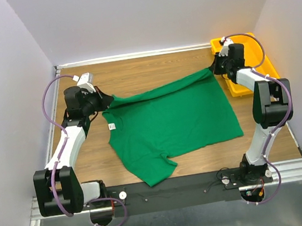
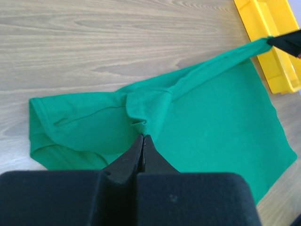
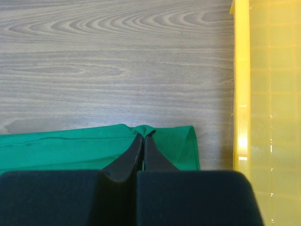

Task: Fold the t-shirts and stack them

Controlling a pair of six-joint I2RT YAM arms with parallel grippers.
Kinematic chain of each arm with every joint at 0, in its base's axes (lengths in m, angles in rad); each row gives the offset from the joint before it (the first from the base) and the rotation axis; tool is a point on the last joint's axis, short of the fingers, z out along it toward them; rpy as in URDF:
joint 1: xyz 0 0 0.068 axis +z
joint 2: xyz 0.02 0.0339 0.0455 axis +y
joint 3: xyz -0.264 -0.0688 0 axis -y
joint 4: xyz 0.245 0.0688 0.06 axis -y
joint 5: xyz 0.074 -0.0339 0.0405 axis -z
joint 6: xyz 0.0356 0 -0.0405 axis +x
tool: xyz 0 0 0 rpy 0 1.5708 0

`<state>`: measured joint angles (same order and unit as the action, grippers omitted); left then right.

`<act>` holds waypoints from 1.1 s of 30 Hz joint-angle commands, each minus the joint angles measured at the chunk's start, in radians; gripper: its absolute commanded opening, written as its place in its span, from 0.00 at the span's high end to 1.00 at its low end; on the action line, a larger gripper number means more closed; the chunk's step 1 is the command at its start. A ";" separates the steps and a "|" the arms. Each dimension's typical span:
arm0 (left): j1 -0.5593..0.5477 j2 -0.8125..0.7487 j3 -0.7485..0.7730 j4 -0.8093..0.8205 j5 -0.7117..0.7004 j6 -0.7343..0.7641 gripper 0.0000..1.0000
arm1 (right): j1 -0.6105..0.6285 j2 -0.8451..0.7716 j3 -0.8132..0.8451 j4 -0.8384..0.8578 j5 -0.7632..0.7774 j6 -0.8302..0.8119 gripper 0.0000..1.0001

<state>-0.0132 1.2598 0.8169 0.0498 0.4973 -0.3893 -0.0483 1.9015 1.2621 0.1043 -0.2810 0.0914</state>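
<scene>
Both arms stretch forward over the table (image 1: 151, 71); left gripper (image 2: 143, 137) and right gripper (image 3: 143, 135) each clamp the far edge of the green t-shirt (image 1: 169, 121), taut between them.

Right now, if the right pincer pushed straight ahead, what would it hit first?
The right pincer grips the emerald-green cotton t-shirt; beyond it, probably the wooden tabletop, not the yellow plastic tray.
</scene>
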 commanded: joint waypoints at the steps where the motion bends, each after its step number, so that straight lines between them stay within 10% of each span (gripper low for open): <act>1: -0.014 -0.037 -0.021 -0.008 0.041 -0.002 1.00 | -0.009 -0.010 -0.007 0.017 0.014 -0.019 0.96; 15: -0.025 -0.082 -0.070 -0.036 0.060 0.001 1.00 | -0.016 -0.074 -0.075 0.017 0.042 -0.079 0.88; 22: -0.039 -0.125 -0.105 -0.048 0.069 -0.003 1.00 | -0.022 -0.140 -0.125 0.015 0.045 -0.113 0.39; 33: -0.060 -0.186 -0.169 -0.048 0.083 -0.022 1.00 | -0.022 -0.179 -0.150 0.011 -0.029 -0.096 0.37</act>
<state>-0.0677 1.1141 0.6685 0.0051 0.5430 -0.3973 -0.0628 1.7504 1.1435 0.1097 -0.2676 -0.0013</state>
